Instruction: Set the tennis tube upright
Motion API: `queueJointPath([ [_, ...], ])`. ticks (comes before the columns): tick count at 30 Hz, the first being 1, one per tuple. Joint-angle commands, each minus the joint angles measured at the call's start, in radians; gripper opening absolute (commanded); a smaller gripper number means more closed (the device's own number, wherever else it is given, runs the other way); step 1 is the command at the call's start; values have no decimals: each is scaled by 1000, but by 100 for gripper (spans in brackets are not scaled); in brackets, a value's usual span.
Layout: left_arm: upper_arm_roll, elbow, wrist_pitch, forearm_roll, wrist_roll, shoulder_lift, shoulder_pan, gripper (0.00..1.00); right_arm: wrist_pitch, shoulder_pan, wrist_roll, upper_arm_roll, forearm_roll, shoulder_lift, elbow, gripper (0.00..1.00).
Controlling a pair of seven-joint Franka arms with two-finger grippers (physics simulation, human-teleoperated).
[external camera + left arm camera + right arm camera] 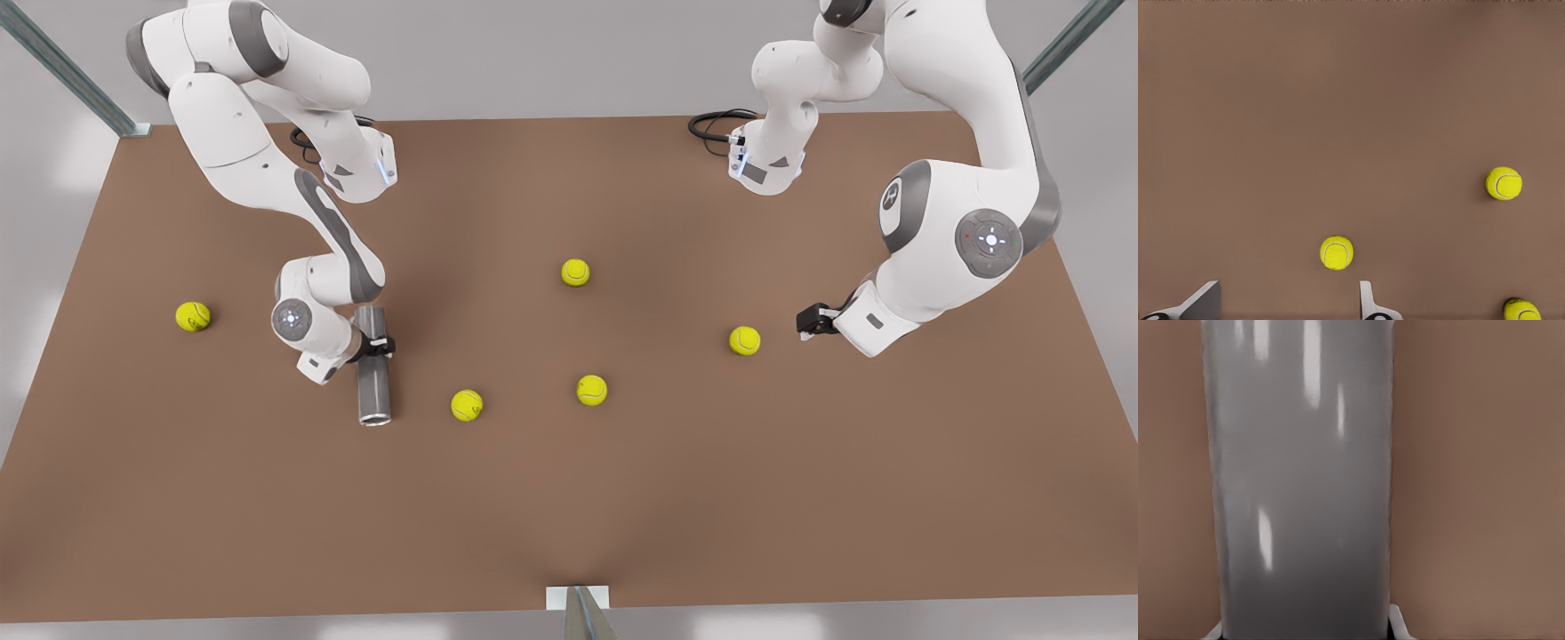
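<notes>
The tennis tube [374, 391] is a grey metallic cylinder lying flat on the brown table [569, 516] at the front view's left, its lighter rim toward the near edge. My right gripper [378, 345] straddles its middle from the side. In the right wrist view the tennis tube [1301, 487] runs between the two fingertips [1399, 625], which press against its sides. My left gripper [807, 322] waits at the front view's right, well above the table, open with nothing in it. Its spread fingers [1201, 303] show in the left wrist view.
Several yellow-green tennis balls lie scattered: one at the far left [193, 316], one near the tube's rim [466, 404], two mid-table [575, 272], one by the left gripper [745, 340]. Two balls [1337, 253] [1503, 183] lie ahead of the left gripper.
</notes>
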Motion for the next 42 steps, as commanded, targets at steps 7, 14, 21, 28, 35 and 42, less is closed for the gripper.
queueJointPath([
  [7, 0, 0, 0, 0, 0, -3, 0, 99, 6, 0, -2, 0, 0, 3, -2, 75],
  [14, 0, 0, 0, 0, 0, -3, 0, 99, 5, 3, 0, 0, 0, 2, -2, 73],
  [21, 0, 0, 0, 0, 0, -3, 0, 99, 0, 2, 0, 0, 0, -6, 0, 73],
  [28, 0, 0, 0, 0, -8, -3, 0, 99, -29, 3, 2, 0, 2, -58, 0, 73],
  [35, 0, 0, 0, 0, -8, -3, 0, 99, -136, 3, -2, 41, 2, -153, 12, 73],
  [42, 0, 0, 0, 0, -9, -3, 2, 99, -352, 66, -66, 78, 5, -135, 238, 73],
])
